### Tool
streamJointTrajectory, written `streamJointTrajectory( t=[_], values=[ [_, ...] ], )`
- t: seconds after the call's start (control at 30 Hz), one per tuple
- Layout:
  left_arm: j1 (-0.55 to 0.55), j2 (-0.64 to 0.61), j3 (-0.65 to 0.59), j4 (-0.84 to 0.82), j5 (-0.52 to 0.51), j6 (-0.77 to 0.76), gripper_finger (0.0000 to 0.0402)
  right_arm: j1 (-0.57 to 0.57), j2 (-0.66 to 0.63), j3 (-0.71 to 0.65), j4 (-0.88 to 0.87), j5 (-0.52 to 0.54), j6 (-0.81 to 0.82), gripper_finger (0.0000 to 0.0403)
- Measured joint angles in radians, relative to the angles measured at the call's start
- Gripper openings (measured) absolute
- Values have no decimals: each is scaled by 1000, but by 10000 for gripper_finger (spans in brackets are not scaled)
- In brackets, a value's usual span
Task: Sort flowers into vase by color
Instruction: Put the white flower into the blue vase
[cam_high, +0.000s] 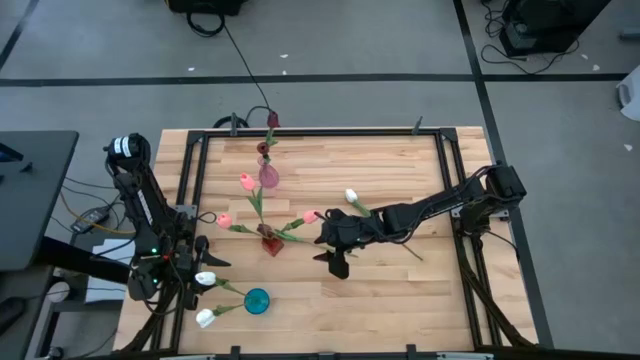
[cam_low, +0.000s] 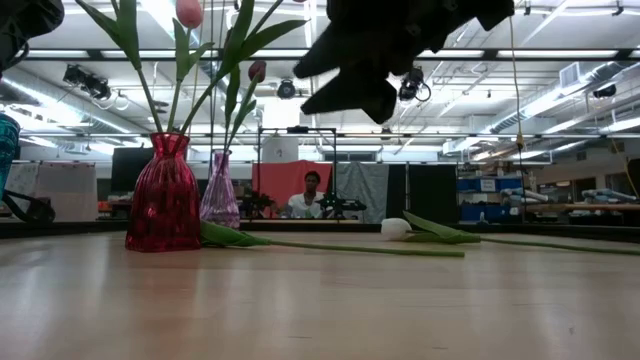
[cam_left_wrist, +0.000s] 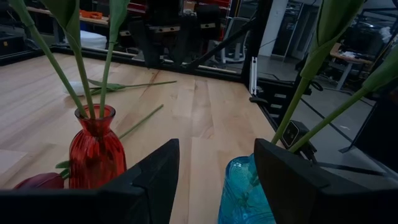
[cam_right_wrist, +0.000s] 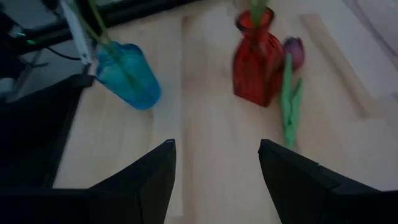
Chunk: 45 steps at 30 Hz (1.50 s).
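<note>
Right up close in the low view we've got the bare wooden desk (cam_low: 320, 310), then a white tulip (cam_low: 397, 229) lying flat on it, stem trailing off to the side. The red vase (cam_high: 272, 244) holds pink tulips (cam_high: 224, 219), the pinkish-purple vase (cam_high: 269, 177) sits farther back with a maroon one, and the teal vase (cam_high: 257, 301) near the left arm has two white heads. A maroon tulip (cam_right_wrist: 292, 51) lies beside the red vase too.

The right claw (cam_high: 336, 262) hangs above mid-desk, jaws wide apart, holding nothing. The left claw (cam_left_wrist: 214, 180) is just behind the teal vase, also spread and empty.

We reckon these fakes are feather-light, with thin bendy stems and soft heads. We'd pinch the white one mid-stem, clear of the leaves, since a grab near the end would probably let it droop and swing.
</note>
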Motion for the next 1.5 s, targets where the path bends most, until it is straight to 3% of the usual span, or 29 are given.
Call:
streamJointTrajectory(
  t=[0.33, 0.5, 0.77, 1.13, 1.37, 1.5],
  values=[
    [0, 0, 0, 0, 2, 1, 214, -65, 0, 1, -14, -58, -7, 240],
    [0, 0, 0, 6, 6, 0, 214, -80, -5, 1, -100, -89, -10, 240],
    [0, -5, 0, 14, 10, 6, 214, -82, -85, -6, -178, -40, -34, 240],
    [0, -125, 0, -6, 2, 137, 214, -161, -213, -264, 23, -59, 66, 224],
    [0, -171, 0, -47, -40, 178, 214, -164, -201, -235, -149, 89, 63, 198],
    [0, -174, 0, -59, -53, 183, 214, -164, -203, -234, -173, 103, 109, 187]
  ],
)
